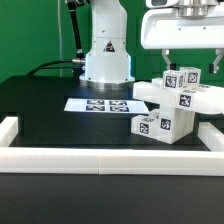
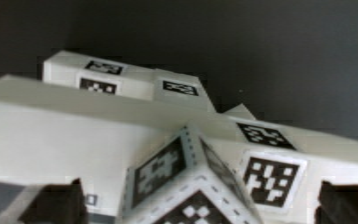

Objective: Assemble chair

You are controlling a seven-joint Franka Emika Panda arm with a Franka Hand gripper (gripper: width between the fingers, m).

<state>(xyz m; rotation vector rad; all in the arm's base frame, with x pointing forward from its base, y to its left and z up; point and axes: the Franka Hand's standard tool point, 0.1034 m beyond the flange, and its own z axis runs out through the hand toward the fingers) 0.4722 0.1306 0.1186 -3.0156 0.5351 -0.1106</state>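
Note:
The chair's white blocky pieces stand joined in a cluster at the exterior view's right. A flat slab [image 1: 160, 92] rests on a tagged block [image 1: 158, 125], and more tagged pieces [image 1: 186, 80] sit on top. My gripper [image 1: 190, 62] hangs just above these top pieces. In the wrist view its dark fingers [image 2: 55, 203] stand far apart, open, on either side of a tagged chair piece [image 2: 202, 175] whose edge points toward the camera. A gap shows on each side of that piece. The broad white slab [image 2: 69, 115] and a farther tagged block [image 2: 131, 78] lie beyond it.
The marker board [image 1: 103, 104] lies flat on the black table in front of the robot base [image 1: 107, 55]. A low white border rail [image 1: 100, 158] runs along the front edge and up both sides, close to the chair cluster at the exterior view's right.

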